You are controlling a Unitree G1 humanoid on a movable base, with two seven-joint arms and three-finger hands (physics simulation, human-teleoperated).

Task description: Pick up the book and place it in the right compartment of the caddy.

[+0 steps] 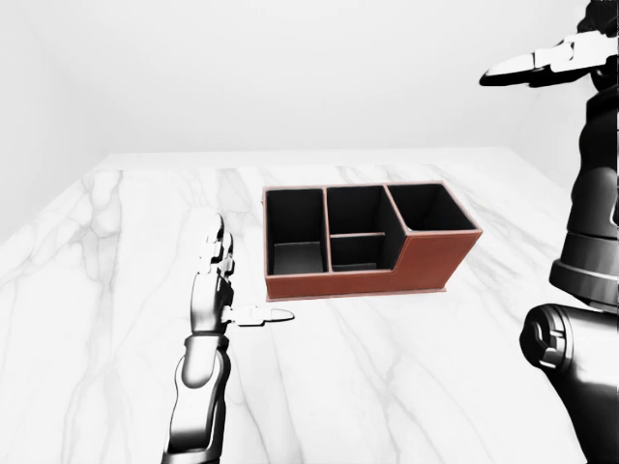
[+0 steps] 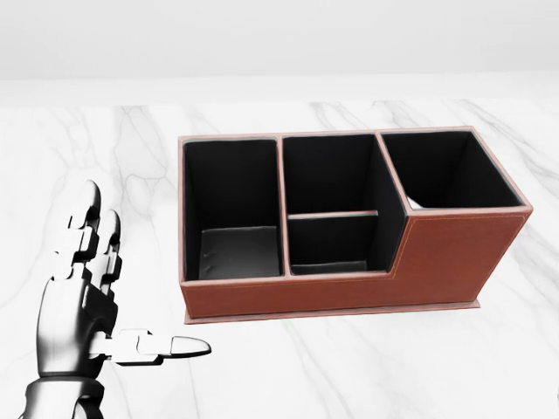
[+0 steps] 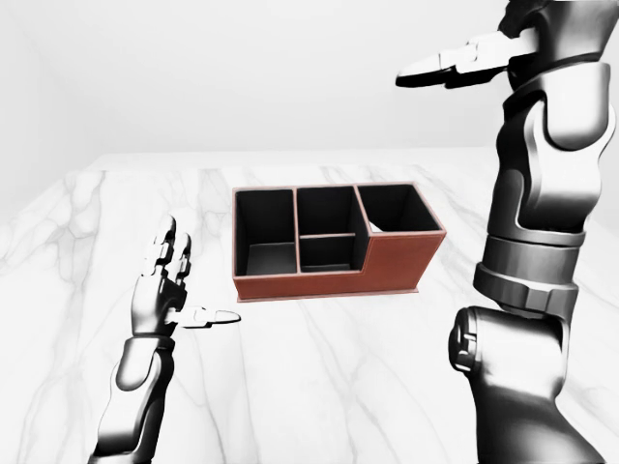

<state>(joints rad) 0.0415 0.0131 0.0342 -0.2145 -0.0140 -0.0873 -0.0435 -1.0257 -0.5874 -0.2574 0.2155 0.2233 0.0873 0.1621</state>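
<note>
The brown caddy (image 2: 349, 292) with black lining stands on the white marble table (image 2: 367, 375), mid-picture in the head view. Its right compartment (image 2: 447, 170) looks dark inside. I cannot make out the dark book against the lining; only a thin pale sliver (image 2: 417, 204) shows at its lower left corner. My left hand (image 2: 122, 292) hovers open, thumb out, to the lower left of the caddy and apart from it. My right hand (image 3: 462, 60) is raised high at the top right of the eye views, fingers spread, holding nothing.
The caddy's left compartment (image 2: 231, 205) and the two middle ones (image 2: 330, 175) hold nothing that I can see. My right hand and arm (image 3: 527, 290) fill the right side of the right-eye view. Pale walls close off the table's top edge.
</note>
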